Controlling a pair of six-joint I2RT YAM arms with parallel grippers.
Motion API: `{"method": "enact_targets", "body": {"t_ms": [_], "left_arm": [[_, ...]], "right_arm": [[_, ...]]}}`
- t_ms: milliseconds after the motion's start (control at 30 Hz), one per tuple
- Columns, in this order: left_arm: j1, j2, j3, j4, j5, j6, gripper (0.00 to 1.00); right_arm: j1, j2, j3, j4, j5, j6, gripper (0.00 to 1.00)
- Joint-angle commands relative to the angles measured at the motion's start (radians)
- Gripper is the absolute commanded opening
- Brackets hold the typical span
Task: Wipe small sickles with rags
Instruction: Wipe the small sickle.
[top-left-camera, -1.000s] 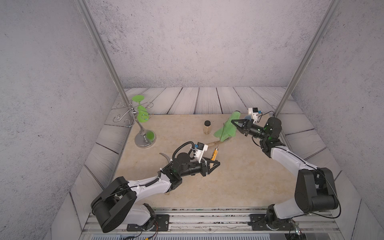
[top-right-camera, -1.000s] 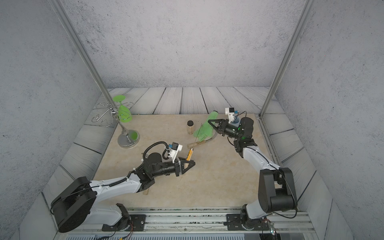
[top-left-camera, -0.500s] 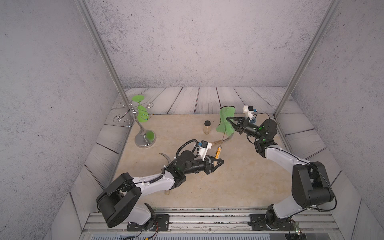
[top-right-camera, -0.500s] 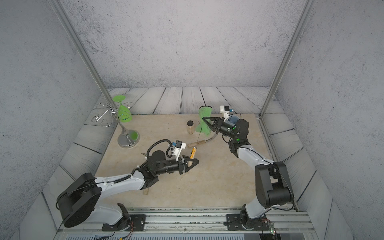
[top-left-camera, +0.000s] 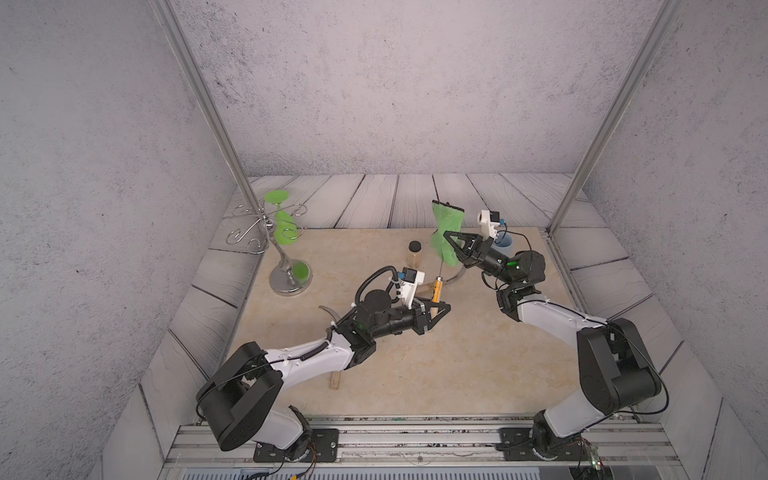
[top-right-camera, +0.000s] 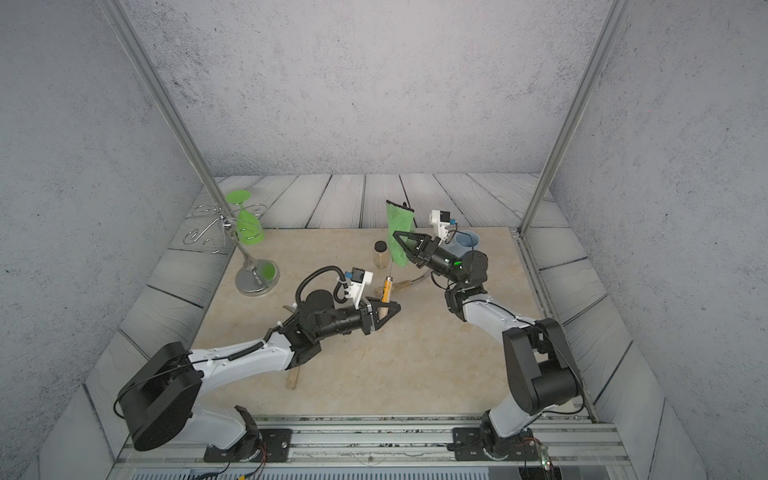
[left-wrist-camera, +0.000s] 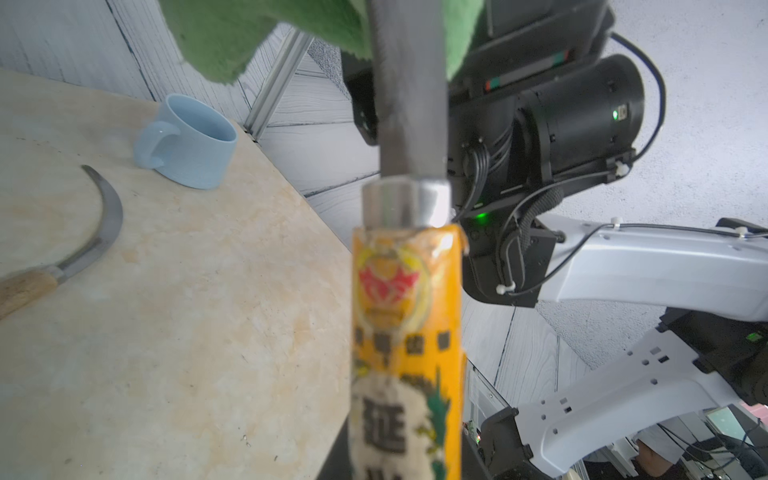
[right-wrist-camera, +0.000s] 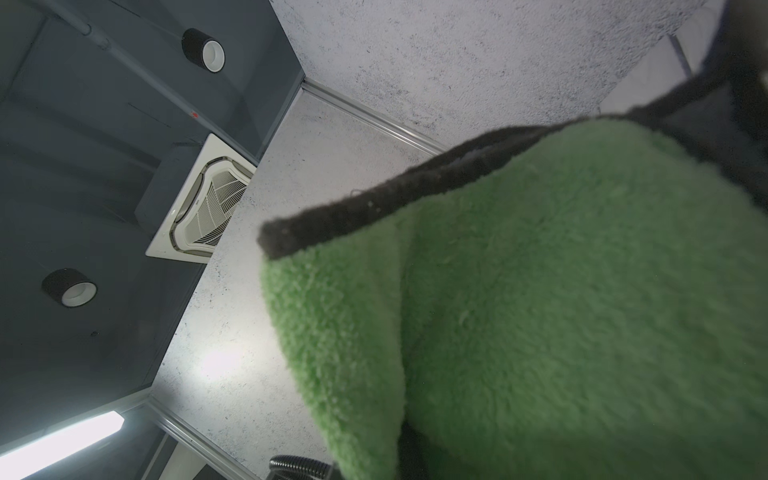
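Here the left gripper (top-left-camera: 437, 313) is clamped on the labelled handle of a sickle (top-left-camera: 436, 289) above the table's (top-left-camera: 415, 374) middle, blade reaching up to the green rag (top-left-camera: 448, 218), which the right gripper (top-left-camera: 451, 248) pinches aloft. Another sickle (left-wrist-camera: 109, 216) lies beside the mug (left-wrist-camera: 195, 145) near the far right corner; a third sickle (top-left-camera: 328, 311) lies under the left arm.

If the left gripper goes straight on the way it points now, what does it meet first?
Likely the right arm, which the left wrist view shows straight ahead behind the held sickle; depth is unclear.
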Motion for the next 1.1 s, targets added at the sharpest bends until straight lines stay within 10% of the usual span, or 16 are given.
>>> {"method": "enact_targets", "body": {"t_ms": [0, 467, 1067], "left_arm": [[0.014, 0.001, 0.069, 0.088, 0.057, 0.052, 0.0], [0.152, -0.021, 0.083, 0.055, 0.117, 0.031, 0.0], [0.062, -0.211, -0.133, 0.001, 0.055, 0.036, 0.0]], "right_arm": [[0.061, 0.035, -0.031, 0.042, -0.039, 0.034, 0.11], [0.043, -0.068, -0.07, -0.039, -0.044, -0.018, 0.1], [-0.177, -0.261, 0.111, -0.746, -0.079, -0.395, 0.08]]}}
